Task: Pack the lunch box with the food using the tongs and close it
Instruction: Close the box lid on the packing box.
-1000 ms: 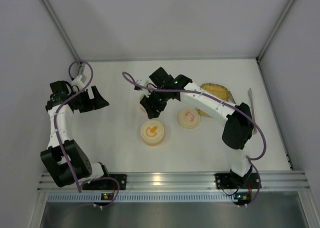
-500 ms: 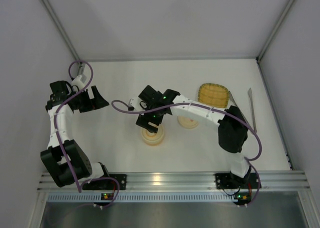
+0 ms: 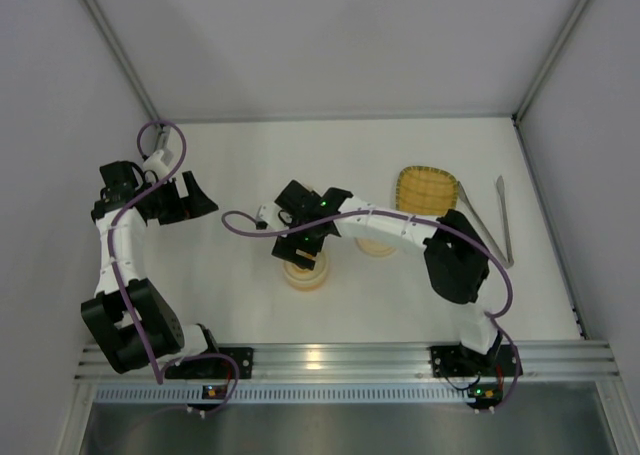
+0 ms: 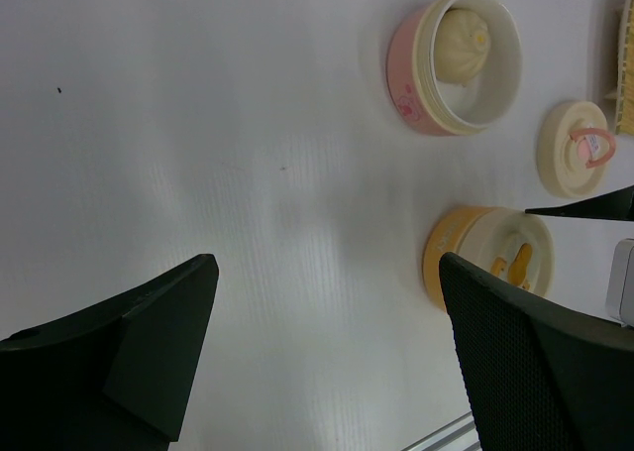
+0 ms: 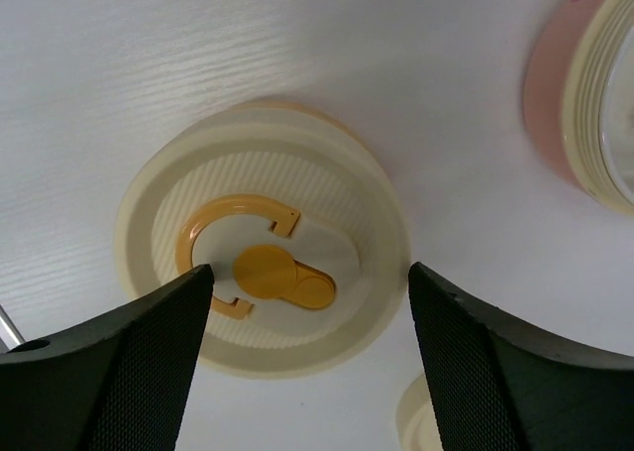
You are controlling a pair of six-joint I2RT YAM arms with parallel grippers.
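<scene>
Cream lid (image 5: 198, 203) beneath open right end effector (image 5: 307, 269); second lid (image 4: 580, 150); one bun (image 4: 462, 45); left end effector (image 4: 327, 265) open.

Top camera overhead, far; right wrist close; all three share orange-marked lid (image 5: 263, 278).

Brightly and evenly lit from overhead across the white worktop (image 3: 400, 295), with only a faint, soft shadow hugging the orange-handled lid (image 3: 303, 277). Glaring in one small white hotspot on the metal rail (image 3: 320, 356), on the near side of that lid. Dimmer and greyer from the left wrist, washed with pale streaky reflections just left of the lid. Sharp on the lid from the right wrist, shaded along its lower rim. Slightly out of focus on the left claw (image 4: 327, 273) and right claw (image 5: 309, 273), reduced to dark, soft-edged masses.
</scene>
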